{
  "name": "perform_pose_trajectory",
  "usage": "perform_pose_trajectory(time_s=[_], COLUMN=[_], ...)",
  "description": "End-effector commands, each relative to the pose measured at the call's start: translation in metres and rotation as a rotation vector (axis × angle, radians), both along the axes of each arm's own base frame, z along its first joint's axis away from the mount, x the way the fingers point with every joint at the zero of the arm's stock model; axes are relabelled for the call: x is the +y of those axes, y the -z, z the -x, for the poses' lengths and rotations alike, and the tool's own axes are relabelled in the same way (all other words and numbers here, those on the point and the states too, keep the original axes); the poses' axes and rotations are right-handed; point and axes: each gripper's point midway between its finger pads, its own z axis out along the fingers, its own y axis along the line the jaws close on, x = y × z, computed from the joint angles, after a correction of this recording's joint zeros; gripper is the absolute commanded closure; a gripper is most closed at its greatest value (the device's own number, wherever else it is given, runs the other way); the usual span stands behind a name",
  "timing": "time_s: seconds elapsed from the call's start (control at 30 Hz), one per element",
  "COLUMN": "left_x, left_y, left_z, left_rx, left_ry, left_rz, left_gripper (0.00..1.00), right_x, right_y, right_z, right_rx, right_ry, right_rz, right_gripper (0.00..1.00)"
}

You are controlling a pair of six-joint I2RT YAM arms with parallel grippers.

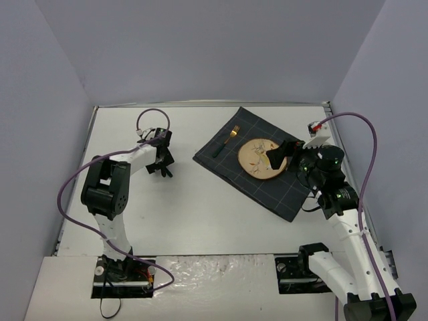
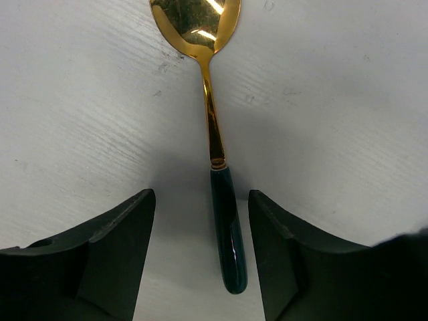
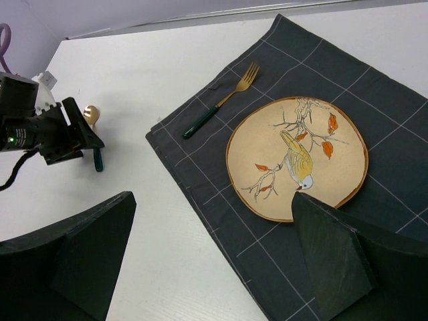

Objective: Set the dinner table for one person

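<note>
A spoon [image 2: 227,227] with a gold bowl and dark green handle lies on the white dinner table [image 1: 200,221] at the left. My left gripper [image 2: 200,197] is low over it, open. Its fingers stand on either side of the green handle with a gap on both sides. From the right wrist view the spoon [image 3: 92,115] shows just beyond the left gripper [image 3: 83,144]. A round plate [image 1: 261,158] painted with a bird sits on the dark grey checked cloth [image 1: 267,190]. A gold fork [image 3: 217,107] with a green handle lies left of the plate [image 3: 297,157]. My right gripper [image 3: 214,200] hangs open above the cloth, holding nothing.
The cloth [image 3: 374,87] lies at an angle in the right half of the table. Purple cables loop from both arms [image 1: 150,114]. Grey walls close in the table on three sides.
</note>
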Motion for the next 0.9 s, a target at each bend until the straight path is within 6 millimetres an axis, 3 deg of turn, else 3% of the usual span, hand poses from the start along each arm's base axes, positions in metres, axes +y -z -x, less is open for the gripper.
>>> perform_pose_trajectory(time_s=[0.0,0.23,0.47,0.6,0.7,0.87], left_x=[-0.001,-0.001,-0.023,-0.077,-0.143,-0.234], left_y=[-0.002,0.004,-0.026,-0.067,-0.102,-0.129], left_z=[-0.006,0.018,0.027,0.027,0.032,0.047], left_rx=[-0.019,0.021,-0.018,-0.100,-0.177,-0.246], left_ry=[-0.034,-0.018,0.125,0.369,0.569,0.824], left_rz=[0.031,0.036,-0.035,-0.093,-0.081,-0.051], left_gripper=[0.57,0.96,1.00,1.00,1.00,1.00], right_x=[0.003,0.002,0.001,-0.002,-0.007,-0.014], right_y=[-0.021,-0.025,-0.037,-0.055,-0.085,-0.130], right_z=[-0.001,-0.001,0.000,0.006,0.013,0.038], right_rx=[-0.085,-0.093,-0.115,-0.152,-0.221,-0.332], right_ry=[-0.016,-0.009,0.003,0.017,0.041,0.058], right_rz=[-0.005,-0.011,-0.024,-0.040,-0.057,-0.064], right_gripper=[0.00,0.00,0.00,0.00,0.00,0.00])
